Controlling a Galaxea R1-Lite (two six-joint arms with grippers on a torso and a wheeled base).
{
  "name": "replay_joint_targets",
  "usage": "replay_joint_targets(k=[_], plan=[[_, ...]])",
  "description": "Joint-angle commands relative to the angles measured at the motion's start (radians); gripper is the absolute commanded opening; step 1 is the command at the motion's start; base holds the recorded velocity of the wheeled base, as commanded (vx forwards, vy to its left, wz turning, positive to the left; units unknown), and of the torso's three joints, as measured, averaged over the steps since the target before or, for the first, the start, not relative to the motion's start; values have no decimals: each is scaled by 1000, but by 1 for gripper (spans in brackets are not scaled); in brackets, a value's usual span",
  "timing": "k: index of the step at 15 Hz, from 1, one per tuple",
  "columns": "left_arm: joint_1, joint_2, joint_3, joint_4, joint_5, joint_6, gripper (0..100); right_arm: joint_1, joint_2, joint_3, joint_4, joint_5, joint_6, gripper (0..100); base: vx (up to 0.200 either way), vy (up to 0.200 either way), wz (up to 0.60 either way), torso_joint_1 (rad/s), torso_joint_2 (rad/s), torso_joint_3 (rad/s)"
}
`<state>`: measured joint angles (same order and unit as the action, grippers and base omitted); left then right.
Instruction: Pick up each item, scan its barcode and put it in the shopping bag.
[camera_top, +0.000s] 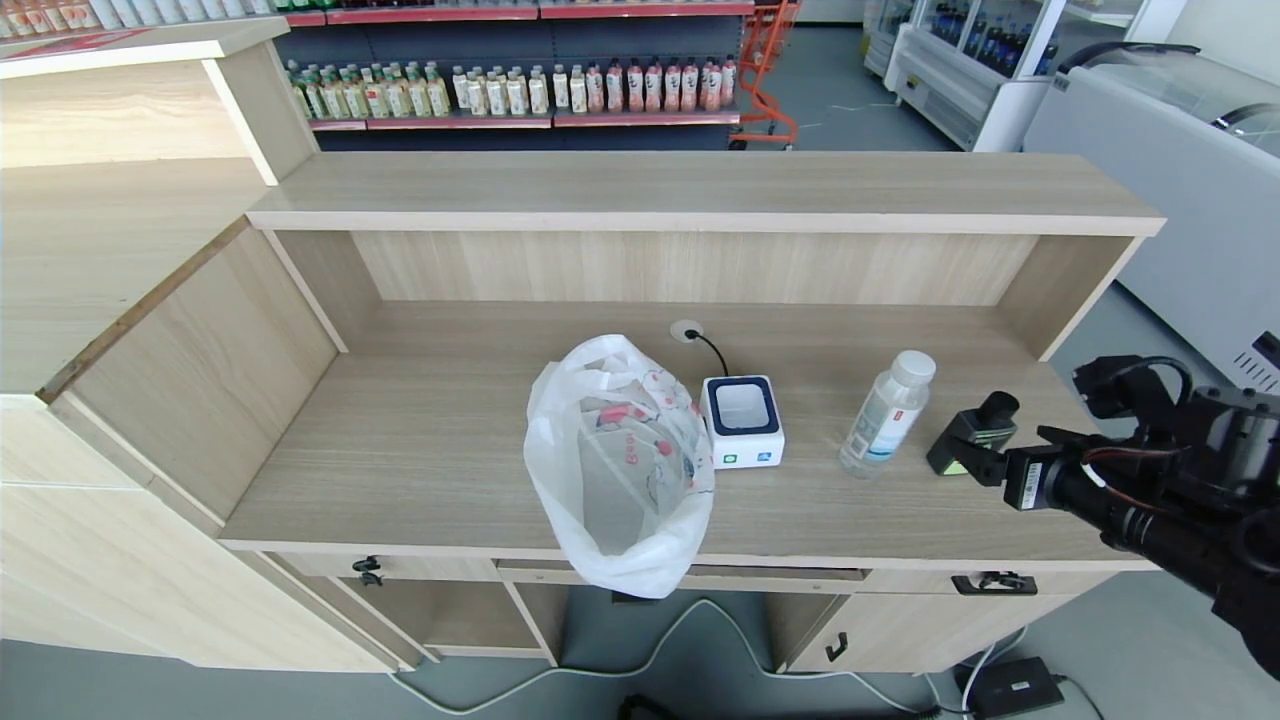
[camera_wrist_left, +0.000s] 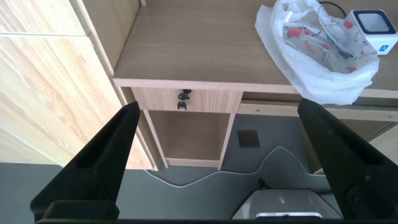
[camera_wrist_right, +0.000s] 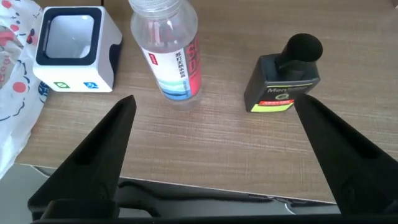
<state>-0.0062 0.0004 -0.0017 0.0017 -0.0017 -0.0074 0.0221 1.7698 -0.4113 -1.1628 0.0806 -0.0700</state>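
Observation:
A white plastic shopping bag (camera_top: 620, 460) stands open at the middle of the counter, hanging slightly over the front edge. Just right of it sits the white barcode scanner (camera_top: 742, 420). Further right a clear water bottle (camera_top: 888, 412) stands upright, and a small black bottle (camera_top: 972, 432) with a yellow-green label stands beside it. My right gripper (camera_wrist_right: 216, 102) is open near the counter's front edge, facing the water bottle (camera_wrist_right: 166, 50) and black bottle (camera_wrist_right: 283, 78), holding nothing. My left gripper (camera_wrist_left: 219, 106) is open and empty, high in front of the counter, left of the bag (camera_wrist_left: 323, 50).
The counter (camera_top: 420, 450) has a raised back wall, a side wall on the left and a top shelf. A black cable runs from the scanner to a hole in the counter (camera_top: 686, 330). Drawers with handles (camera_wrist_left: 183, 96) sit under the front edge. Cables lie on the floor below.

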Motion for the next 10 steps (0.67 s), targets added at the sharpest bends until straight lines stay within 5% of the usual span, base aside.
replay_joint_targets(k=[1,10], plan=[[0,0,0,0,0,0,100,-1,171,-58,-86,-5,-1,100,0,0,0,0,0,0],[0,0,0,0,0,0,100,64,290,-166,-155,-5,62,100,0,0,0,0,0,0]])
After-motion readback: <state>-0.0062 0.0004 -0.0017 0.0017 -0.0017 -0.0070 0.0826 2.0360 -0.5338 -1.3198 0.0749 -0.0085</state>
